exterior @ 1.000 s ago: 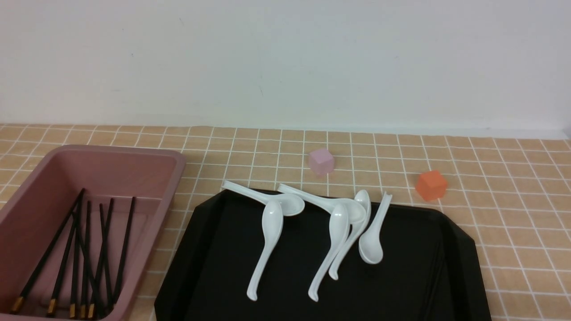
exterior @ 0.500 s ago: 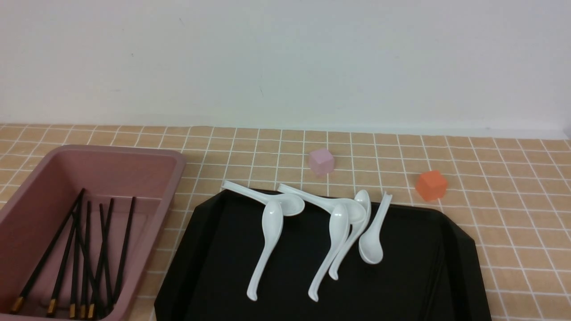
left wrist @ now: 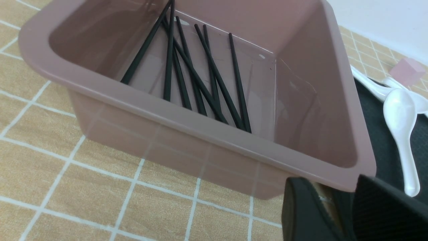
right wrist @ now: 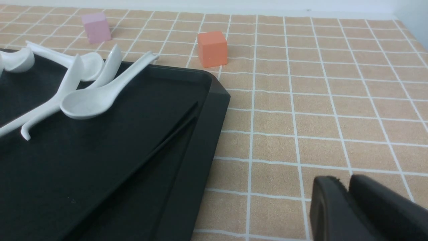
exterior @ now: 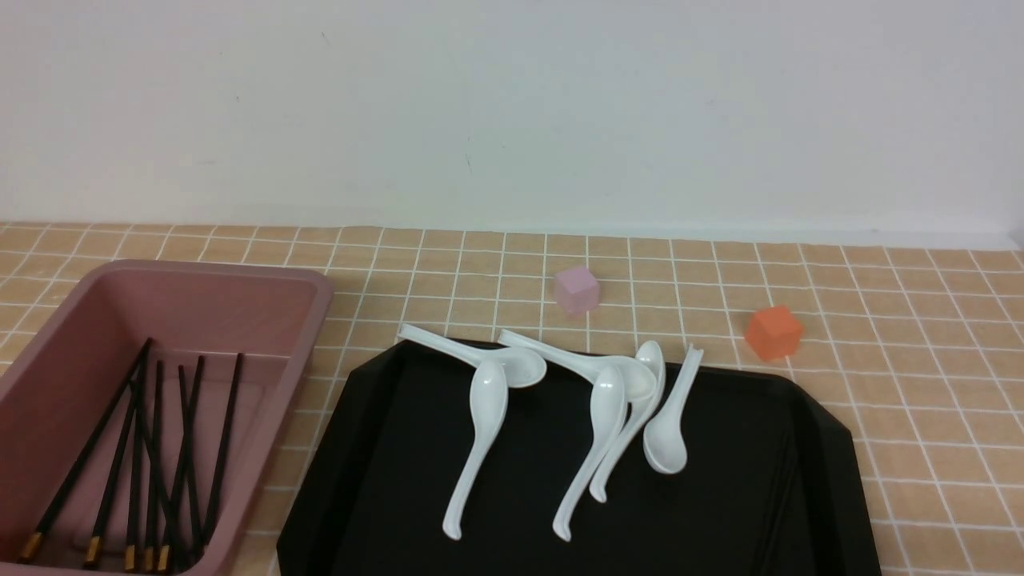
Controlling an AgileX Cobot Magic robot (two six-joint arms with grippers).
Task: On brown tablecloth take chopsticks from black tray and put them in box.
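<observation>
Several chopsticks (exterior: 152,456) are lying inside the box (exterior: 200,276) at the left edge of the brown tablecloth (exterior: 920,384), w/ at least two more lying along the right rim of the black tray (right wrist: 187,187) beside it. Left gripper (left wrist: 337,214) is hovering just off the box corner, fingers apart w/ nothing between them. Right gripper (right wrist: 347,207) is hanging over bare cloth beside the tray's right edge, fingers nearly together, holding nothing.

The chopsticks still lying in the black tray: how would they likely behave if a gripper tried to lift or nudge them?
The chopsticks are long, very thin and straight, so probably stiff and light. They lie flat on the black tray close to its rim, so pinching them looks awkward. On that glossy surface they would likely slide or roll when nudged, perhaps against the rim.
</observation>
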